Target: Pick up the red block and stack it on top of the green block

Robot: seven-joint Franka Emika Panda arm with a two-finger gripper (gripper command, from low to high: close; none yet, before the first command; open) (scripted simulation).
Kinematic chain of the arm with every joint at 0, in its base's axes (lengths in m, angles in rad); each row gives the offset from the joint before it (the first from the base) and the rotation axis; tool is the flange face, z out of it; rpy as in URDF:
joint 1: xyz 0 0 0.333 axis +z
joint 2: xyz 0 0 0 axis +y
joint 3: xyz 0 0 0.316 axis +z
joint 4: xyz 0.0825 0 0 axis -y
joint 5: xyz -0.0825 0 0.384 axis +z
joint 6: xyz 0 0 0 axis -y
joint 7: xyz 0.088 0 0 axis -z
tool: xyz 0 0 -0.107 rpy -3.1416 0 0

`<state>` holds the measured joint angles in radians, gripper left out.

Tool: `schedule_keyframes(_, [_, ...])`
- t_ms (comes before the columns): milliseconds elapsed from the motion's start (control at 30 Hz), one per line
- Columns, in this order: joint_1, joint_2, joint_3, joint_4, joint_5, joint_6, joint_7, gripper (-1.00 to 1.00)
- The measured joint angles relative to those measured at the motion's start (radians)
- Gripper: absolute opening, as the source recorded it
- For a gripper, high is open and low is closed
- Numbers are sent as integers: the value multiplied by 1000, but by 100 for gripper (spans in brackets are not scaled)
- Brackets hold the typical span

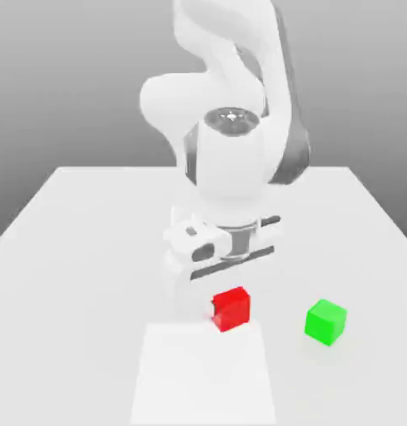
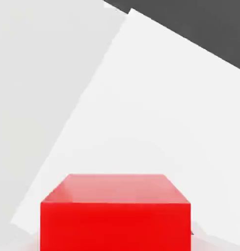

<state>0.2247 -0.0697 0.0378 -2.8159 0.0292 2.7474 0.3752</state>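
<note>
The arm folds down over the table (image 1: 65, 216) — gripper (image 1: 229, 293) pinching the red block (image 1: 231, 309), the green block (image 1: 325, 321) well apart.

No readable txt, labels, nos. or signs on blocks, arm, table

The table (image 1: 65, 241) is seen from above and in front; the red block (image 1: 231, 309) is shared, viewed close by the hand camera (image 2: 115, 215).

Red block (image 1: 231, 309): bright, plain red, no pattern. Green block (image 1: 326, 321): bright, plain green. My arm (image 1: 231, 158): glossy white with dark grey joints. Table (image 1: 90, 233): pale grey-white, brighter white patch (image 1: 204, 374) near me. Backdrop grey.
</note>
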Motion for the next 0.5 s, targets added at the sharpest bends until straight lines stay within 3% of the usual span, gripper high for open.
schedule_keyframes(233, [167, -55, 151, 12, 28, -67, 56, -100])
schedule_keyframes(433, [179, 125, 152, 22, -74, 100, 137, -100])
schedule_keyframes(467, [178, 154, 149, 23, -94, 128, 151, 100])
schedule_keyframes(500, [178, 154, 149, 23, -94, 128, 151, 100])
